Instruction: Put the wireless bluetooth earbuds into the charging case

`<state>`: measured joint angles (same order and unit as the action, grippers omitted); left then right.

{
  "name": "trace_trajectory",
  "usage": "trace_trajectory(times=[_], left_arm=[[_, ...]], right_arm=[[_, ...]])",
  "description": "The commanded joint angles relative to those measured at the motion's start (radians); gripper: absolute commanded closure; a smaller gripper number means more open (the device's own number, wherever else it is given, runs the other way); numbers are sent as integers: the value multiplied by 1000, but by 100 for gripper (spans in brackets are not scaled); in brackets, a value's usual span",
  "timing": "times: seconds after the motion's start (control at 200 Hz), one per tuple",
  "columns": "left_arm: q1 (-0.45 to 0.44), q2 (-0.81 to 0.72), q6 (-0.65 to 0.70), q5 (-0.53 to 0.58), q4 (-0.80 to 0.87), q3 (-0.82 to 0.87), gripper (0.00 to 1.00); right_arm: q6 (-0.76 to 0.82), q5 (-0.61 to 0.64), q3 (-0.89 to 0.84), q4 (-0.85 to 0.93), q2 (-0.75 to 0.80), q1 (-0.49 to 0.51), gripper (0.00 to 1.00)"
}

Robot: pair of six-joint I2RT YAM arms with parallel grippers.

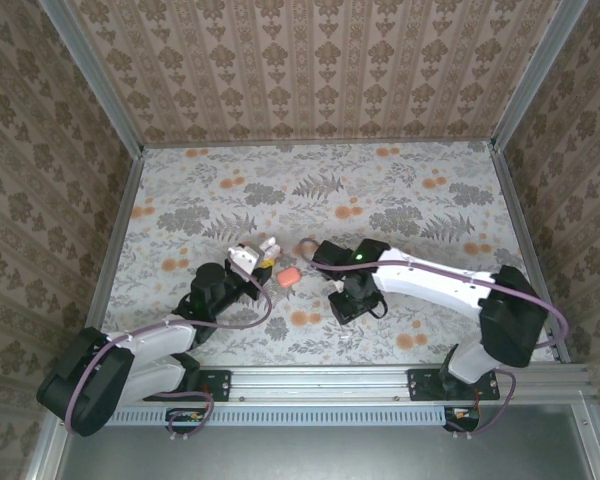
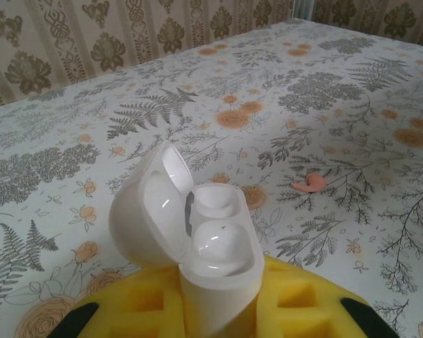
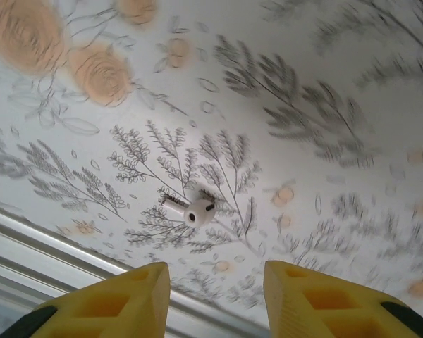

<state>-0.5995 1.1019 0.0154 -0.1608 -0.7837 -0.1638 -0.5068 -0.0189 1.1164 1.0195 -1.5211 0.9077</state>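
Observation:
The charging case [image 2: 218,246] is white with its lid swung open to the left and two hollow wells showing. My left gripper [image 2: 218,313] is shut on its lower body between yellow pads and holds it upright. From above, the case [image 1: 260,250] sits at the tip of the left gripper [image 1: 252,264], left of centre. One white earbud [image 3: 197,210] lies on the flowered floor, ahead of my right gripper [image 3: 217,296] and apart from it. The right fingers [image 3: 134,296] stand apart with nothing between them. From above, the right gripper [image 1: 348,300] points down at the floor.
A coral-red rounded object [image 1: 288,277] lies on the floor between the two grippers. A small coral earbud [image 2: 309,183] lies farther out ahead of the case. Patterned walls enclose the floor, and a metal rail [image 3: 70,246] runs close behind the right fingers.

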Motion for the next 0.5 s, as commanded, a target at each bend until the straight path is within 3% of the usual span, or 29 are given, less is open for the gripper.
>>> trace_trajectory(times=[0.0, 0.24, 0.495], left_arm=[[6, 0, 14, -22, 11, -38, 92], [7, 13, 24, -39, 1, -43, 91], [10, -6, 31, -45, 10, -40, 91]], right_arm=[[-454, -62, -83, -9, 78, -16, 58], [-810, -124, -308, -236, 210, -9, 55], [-825, -152, -323, -300, 137, -4, 54]])
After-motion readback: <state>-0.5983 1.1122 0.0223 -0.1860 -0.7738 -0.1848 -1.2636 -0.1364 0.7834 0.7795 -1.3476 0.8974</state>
